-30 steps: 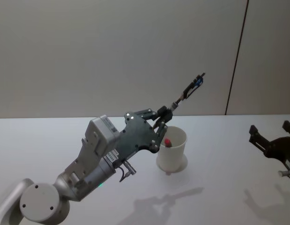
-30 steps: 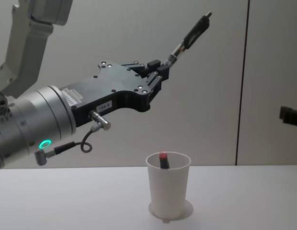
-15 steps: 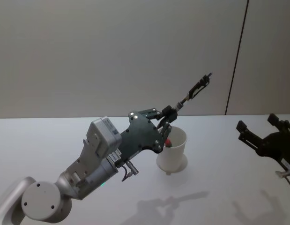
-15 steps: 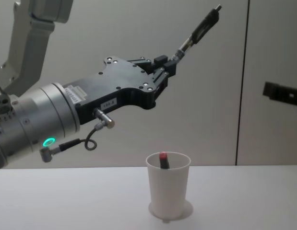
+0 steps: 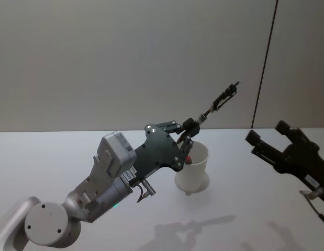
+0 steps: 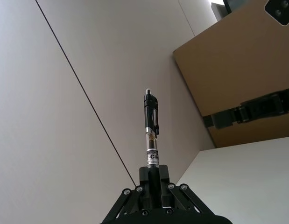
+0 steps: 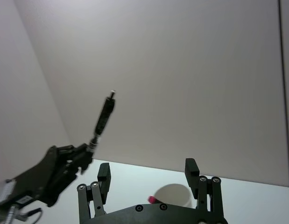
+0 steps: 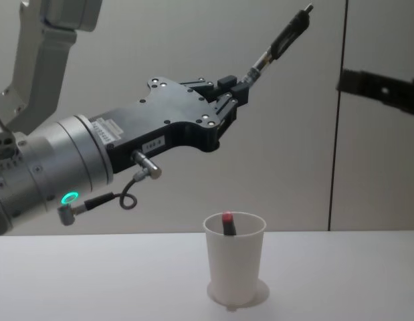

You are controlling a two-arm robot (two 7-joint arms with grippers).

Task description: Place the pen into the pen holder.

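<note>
Plain white table [image 5: 245, 209]: my left gripper [image 8: 236, 92] is clamped on the pen [image 8: 280, 41], held slanting high above the cup [image 8: 235, 264]. My right gripper [image 5: 267, 132] just swung in closer, fingers spread, so I'd guess a handoff's coming.

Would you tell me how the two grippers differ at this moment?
The left gripper is shut on a black pen; the right gripper is open and empty. The left gripper hangs roughly over the white cup, the right gripper off to its right. Both are black and held aloft.
</note>
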